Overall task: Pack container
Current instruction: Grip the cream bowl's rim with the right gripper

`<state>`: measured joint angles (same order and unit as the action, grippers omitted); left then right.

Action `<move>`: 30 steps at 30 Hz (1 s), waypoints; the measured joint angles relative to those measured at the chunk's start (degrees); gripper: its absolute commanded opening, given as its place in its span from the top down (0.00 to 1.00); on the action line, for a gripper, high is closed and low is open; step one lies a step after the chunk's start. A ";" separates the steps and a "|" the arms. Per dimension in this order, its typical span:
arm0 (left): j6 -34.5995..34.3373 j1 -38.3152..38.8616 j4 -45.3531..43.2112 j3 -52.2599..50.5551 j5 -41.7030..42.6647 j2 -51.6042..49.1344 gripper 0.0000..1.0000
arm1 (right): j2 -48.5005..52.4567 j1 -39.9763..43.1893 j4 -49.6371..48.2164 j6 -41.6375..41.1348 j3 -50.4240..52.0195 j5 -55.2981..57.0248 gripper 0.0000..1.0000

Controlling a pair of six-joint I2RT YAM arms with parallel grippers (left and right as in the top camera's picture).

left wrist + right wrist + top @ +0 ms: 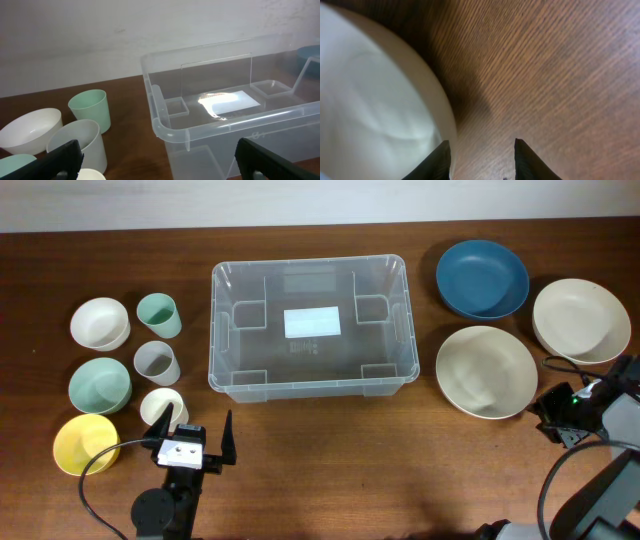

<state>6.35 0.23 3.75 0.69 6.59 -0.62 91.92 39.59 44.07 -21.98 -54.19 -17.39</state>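
The container (310, 325) is a large clear plastic bin with a white label on its base, standing empty at the table's middle. My left gripper (198, 436) hovers near the table's front edge, just off the bin's near-left corner. It is wide open with nothing between its fingers. In the left wrist view the container (220, 120) fills the right half, ahead of the gripper (162, 167). My right gripper (545, 412) sits at the right rim of a beige bowl (486, 370). In the right wrist view the gripper (482, 160) is open over bare wood, its left finger at the beige bowl's (375, 110) rim.
A blue bowl (481, 277) and a cream bowl (581, 319) lie right of the bin. On the left are a white bowl (100, 323), a mint bowl (100, 385), a yellow bowl (85, 443), a mint cup (158, 314), a grey cup (157, 362) and a cream cup (162, 408).
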 measured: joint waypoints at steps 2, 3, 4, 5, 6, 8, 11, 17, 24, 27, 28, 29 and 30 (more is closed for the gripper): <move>0.00 0.00 0.00 0.00 0.02 0.00 0.01 | 0.72 -0.20 -0.94 -0.02 0.00 -0.02 0.63; 0.00 0.00 0.00 0.00 0.02 0.00 0.01 | 0.85 -0.31 -1.46 -0.02 0.00 0.00 0.62; 0.00 0.00 0.00 0.00 0.00 0.00 0.01 | 0.96 -0.68 -2.23 -0.04 0.00 0.00 0.62; 0.00 0.00 0.00 0.00 0.02 0.00 0.01 | 0.96 -1.09 -2.71 -0.02 0.00 0.00 0.62; 0.00 0.00 0.00 0.00 0.00 0.00 0.01 | 0.96 -1.75 -3.30 -0.04 0.00 -0.02 0.61; 0.00 0.00 0.00 0.00 0.02 0.00 0.01 | 0.96 -3.28 -4.11 -0.04 0.00 -0.02 0.61; 0.00 0.00 0.00 0.00 0.00 0.00 0.01 | 0.96 -6.21 -4.72 -0.02 0.00 -0.02 0.61; 0.00 0.00 0.00 0.00 0.00 0.00 0.01 | 0.96 -7.93 -4.74 -0.57 0.00 -0.24 0.62; 0.00 0.00 0.00 0.00 0.02 0.00 0.01 | -2.19 -7.93 -4.04 -0.48 0.00 -0.94 0.44; 0.00 0.00 0.00 0.00 0.02 0.00 0.01 | -7.34 -7.93 -4.13 0.74 0.00 -3.65 0.27; 0.00 0.00 0.00 0.00 0.02 0.00 0.01 | -8.72 -7.93 -4.11 1.20 0.00 -4.50 0.27; 0.00 0.00 0.00 0.00 0.02 0.00 0.01 | -9.49 -7.93 -4.07 1.62 0.00 -5.03 0.27; 0.00 0.00 0.00 0.00 0.00 0.00 0.01 | -10.14 -8.02 -4.04 1.77 0.00 -5.44 0.27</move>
<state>6.35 0.23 3.75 0.69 6.59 -0.62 81.78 31.57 40.03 -20.21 -54.19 -22.83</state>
